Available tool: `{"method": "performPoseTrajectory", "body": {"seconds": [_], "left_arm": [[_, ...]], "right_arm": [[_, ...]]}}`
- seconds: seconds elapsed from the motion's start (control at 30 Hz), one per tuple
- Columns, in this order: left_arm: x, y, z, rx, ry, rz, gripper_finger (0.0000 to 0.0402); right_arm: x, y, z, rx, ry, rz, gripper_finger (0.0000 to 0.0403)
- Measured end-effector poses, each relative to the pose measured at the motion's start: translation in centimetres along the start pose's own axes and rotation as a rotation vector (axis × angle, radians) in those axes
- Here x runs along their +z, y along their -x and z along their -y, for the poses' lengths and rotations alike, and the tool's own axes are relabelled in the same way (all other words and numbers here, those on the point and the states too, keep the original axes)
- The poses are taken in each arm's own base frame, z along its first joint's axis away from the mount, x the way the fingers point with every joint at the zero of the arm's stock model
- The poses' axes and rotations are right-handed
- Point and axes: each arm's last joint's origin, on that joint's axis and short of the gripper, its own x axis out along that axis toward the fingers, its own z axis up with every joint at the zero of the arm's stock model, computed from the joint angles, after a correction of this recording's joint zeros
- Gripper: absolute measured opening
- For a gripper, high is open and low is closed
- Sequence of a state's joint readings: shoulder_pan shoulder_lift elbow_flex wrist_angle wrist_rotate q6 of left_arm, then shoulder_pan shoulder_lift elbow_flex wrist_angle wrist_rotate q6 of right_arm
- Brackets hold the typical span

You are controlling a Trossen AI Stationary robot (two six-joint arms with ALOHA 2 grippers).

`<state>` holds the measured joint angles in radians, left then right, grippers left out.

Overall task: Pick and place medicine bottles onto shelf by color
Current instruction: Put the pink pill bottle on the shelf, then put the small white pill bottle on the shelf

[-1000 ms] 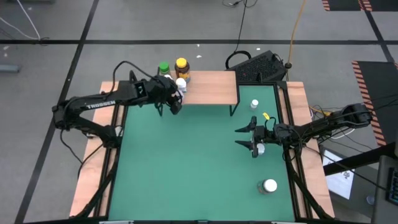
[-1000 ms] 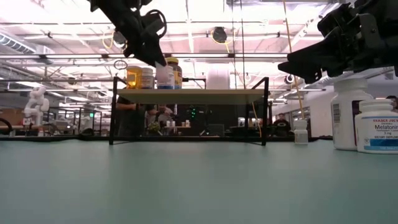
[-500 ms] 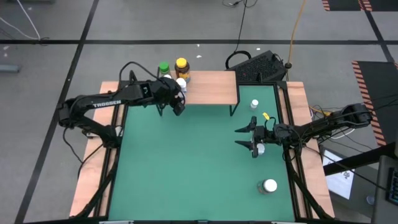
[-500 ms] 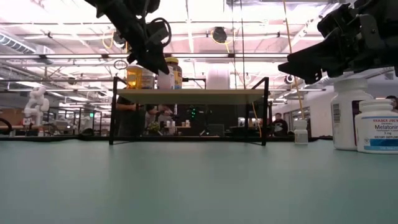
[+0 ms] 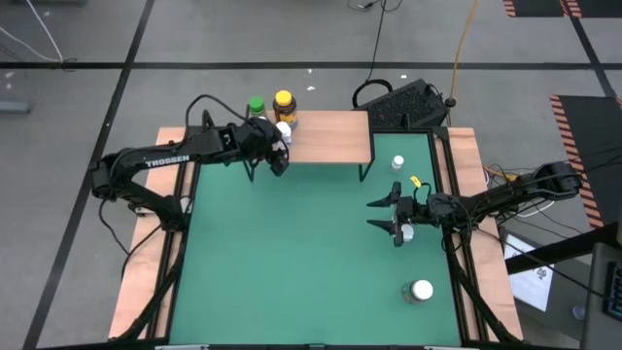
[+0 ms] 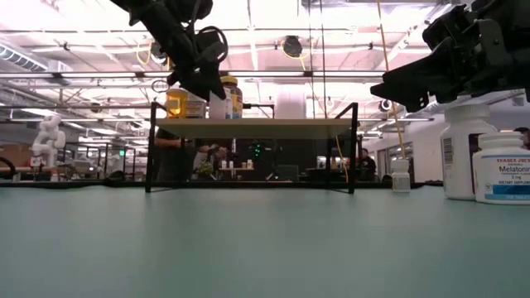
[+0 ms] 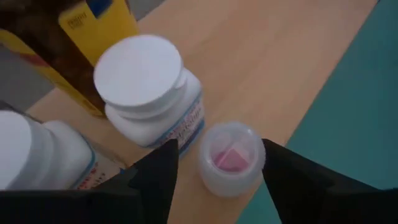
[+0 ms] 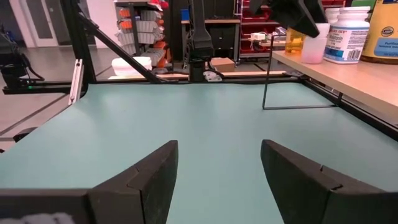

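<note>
— Looking down: left claw [image 7: 214, 177] spread around a translucent round bottle [image 7: 231, 157] on the smooth light-wood shelf [image 7: 273, 68]?
— Yes, beside a white-capped bottle [image 7: 146, 93]. Right claw [image 5: 394, 217] gapes over the green counter [image 5: 292, 262].

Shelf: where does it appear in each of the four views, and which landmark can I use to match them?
High view: top centre, at the mat's far edge.
Low view: centre, a thin board on black legs.
Left wrist view: the wood under the bottles.
Right wrist view: the wood board beyond the mat.
Shared landmark: the left gripper at the shelf's bottle end.
</note>
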<state>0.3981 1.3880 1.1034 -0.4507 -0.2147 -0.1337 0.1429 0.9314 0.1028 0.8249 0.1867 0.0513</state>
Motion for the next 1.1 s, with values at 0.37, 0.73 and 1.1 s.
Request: {"method": "performPoseTrajectory", "body": {"seconds": [0.37, 0.73, 1.1], "left_arm": [[1.4, 2.0, 1.3, -0.073, -0.017, 0.171, 0.0253], [1.8, 6.2, 5.9, -0.289, -0.102, 0.350, 0.0253], [-0.4, 4.0, 12.6, -0.422, -0.220, 0.302, 0.0253]], "right_arm": [[0.0, 0.0, 0.0, 0.000, 0.002, -0.005, 0.0226], [-0.1, 0.0, 0.0, 0.000, 0.001, -0.006, 0.0226], [0.6, 0.0, 0.0, 0.004, -0.020, 0.060, 0.0226]]}}
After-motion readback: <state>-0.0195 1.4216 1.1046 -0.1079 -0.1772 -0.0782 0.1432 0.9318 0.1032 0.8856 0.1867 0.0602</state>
